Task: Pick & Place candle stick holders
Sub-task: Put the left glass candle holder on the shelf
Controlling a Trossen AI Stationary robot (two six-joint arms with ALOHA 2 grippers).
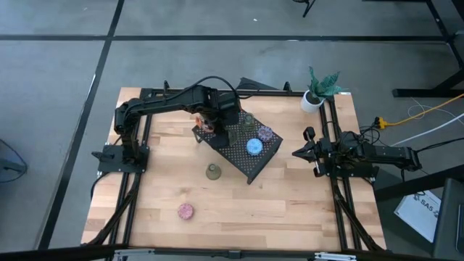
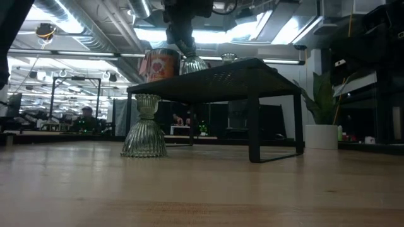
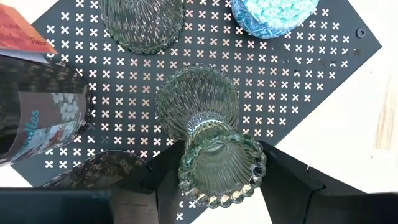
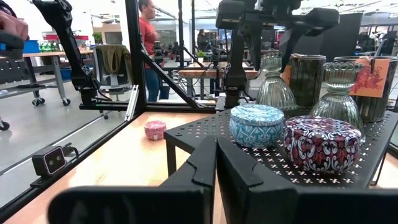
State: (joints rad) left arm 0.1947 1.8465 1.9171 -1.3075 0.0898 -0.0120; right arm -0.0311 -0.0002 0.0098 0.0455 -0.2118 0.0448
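Observation:
A black perforated stand (image 1: 243, 163) sits mid-table. On it are a blue holder (image 1: 254, 147), a purple holder (image 1: 267, 134), one green glass holder (image 3: 142, 25) and a second green glass holder (image 3: 205, 118). My left gripper (image 3: 221, 177) is above this second one, part open around it. Another green glass holder (image 1: 212, 172) stands on its wide foot on the table by the stand's near edge. A pink holder (image 1: 186, 211) sits nearer the front. My right gripper (image 1: 297, 153) waits, shut and empty, to the right of the stand. My left gripper has the green glass holder's beaded upper cup (image 3: 221, 168) between its two open fingers, one on each side of the rim. The fingers come from above, pointing down. The holder stands upright, its wide foot (image 3: 196, 102) on the stand's perforated top.
Dark jars with orange labels (image 3: 37, 106) stand on the stand close beside the holder between my left fingers. A white pot with a green plant (image 1: 313, 100) is at the far right corner. Black frame rails (image 1: 138, 181) run along the table's sides. People show in the room beyond.

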